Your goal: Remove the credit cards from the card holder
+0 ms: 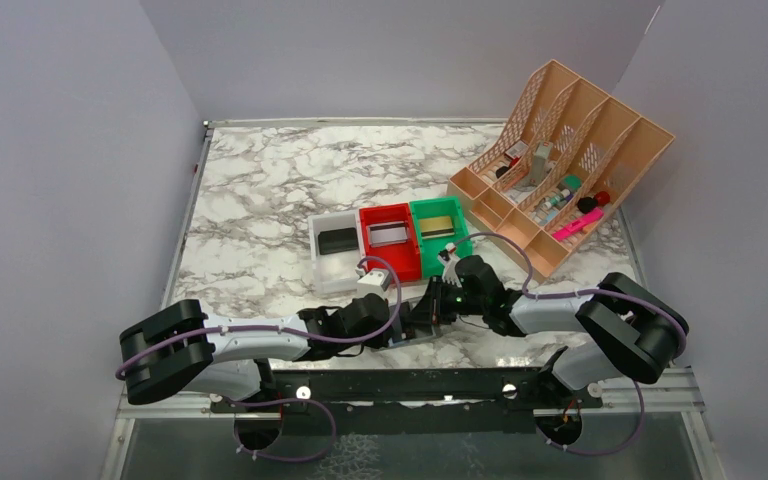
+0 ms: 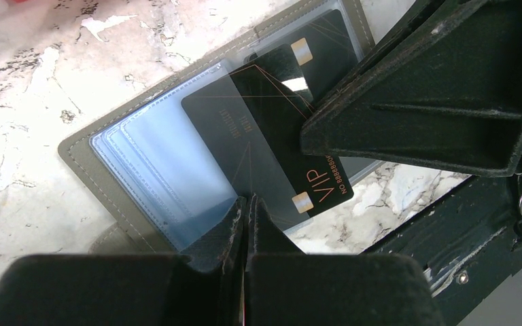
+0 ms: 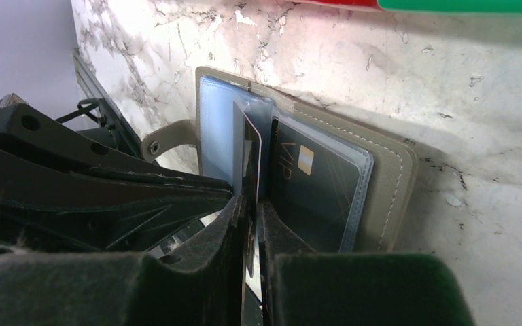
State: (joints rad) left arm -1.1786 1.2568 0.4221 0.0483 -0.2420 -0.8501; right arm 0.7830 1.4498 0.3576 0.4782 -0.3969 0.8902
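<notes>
Pincers meet at 6 o'clock near the desk (image 1: 250, 200) edge. My left pincer (image 2: 246, 207) is pinched tight on a clear sleeve of the card holder (image 2: 85, 153), I judge to anchor it. My right pincer (image 3: 251, 217) is narrow, clamped on the black card (image 2: 275, 132), which sits half out of that sleeve. A second card (image 3: 312, 183) sits pocketed beyond. The red bin (image 1: 390, 240) stands at 12 o'clock.

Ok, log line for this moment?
phase: card removal | left gripper: shut on card holder sleeve | right gripper: shut on black card, partly out | second card: in pocket
</notes>
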